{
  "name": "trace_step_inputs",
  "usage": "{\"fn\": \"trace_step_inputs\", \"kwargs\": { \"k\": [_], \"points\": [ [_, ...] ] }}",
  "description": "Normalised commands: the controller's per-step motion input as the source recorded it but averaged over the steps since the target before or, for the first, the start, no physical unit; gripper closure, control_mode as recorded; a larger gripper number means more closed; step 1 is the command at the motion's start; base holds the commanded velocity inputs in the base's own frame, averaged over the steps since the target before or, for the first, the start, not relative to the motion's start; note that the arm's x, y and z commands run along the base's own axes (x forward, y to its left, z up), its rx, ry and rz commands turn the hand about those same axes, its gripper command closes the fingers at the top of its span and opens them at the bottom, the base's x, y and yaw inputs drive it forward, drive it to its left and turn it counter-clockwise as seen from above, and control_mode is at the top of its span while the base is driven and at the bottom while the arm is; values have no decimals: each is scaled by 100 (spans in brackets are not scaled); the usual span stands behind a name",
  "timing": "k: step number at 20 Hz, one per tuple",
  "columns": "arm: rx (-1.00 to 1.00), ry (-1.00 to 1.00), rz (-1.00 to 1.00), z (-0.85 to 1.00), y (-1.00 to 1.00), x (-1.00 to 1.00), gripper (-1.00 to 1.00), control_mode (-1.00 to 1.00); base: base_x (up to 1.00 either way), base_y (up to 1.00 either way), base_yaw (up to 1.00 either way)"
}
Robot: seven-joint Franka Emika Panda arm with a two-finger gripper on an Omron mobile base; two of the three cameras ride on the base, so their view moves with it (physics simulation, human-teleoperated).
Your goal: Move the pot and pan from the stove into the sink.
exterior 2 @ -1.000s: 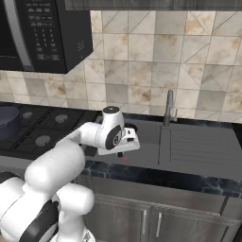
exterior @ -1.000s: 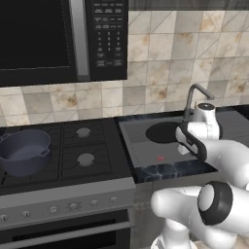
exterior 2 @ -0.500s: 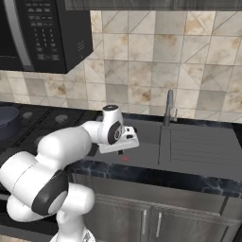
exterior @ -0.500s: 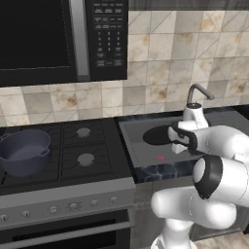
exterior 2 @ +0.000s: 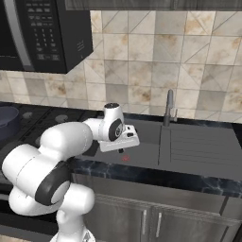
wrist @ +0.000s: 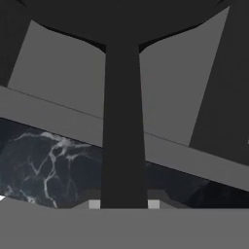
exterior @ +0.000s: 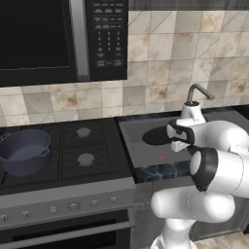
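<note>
On your left the deep, smooth blue-grey pot [exterior: 24, 151] waits on the dark grates of the stove [exterior: 82, 160], untouched. To its right the flat black pan [exterior: 156, 136] lies low in the grey sink [exterior: 146, 158], past the marbled desk [wrist: 48, 165]. Only the arm's elbow has swung in the last second, while the claw [exterior: 178, 139] stays pressed on the pan's thin handle, so I judge it is ready to let go.

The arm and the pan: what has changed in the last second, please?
The arm's elbow swung up and farther from the cameras, while the gripper stayed shut on the pan's handle over the sink. The pot remained on the stove.
</note>
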Motion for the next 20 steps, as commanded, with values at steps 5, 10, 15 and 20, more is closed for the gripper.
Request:
{"fn": "trace_step_inputs", "kwargs": {
  "k": [5,10,15,20],
  "points": [
    [0,0,11,-6,-13,0,100,-100,0,0,0],
    [0,0,11,-8,-11,0,100,-100,0,0,0],
    [0,0,0,0,0,0,100,-100,0,0,0],
    [-1,0,0,-1,0,7,100,-100,0,0,0]
  ]
}}
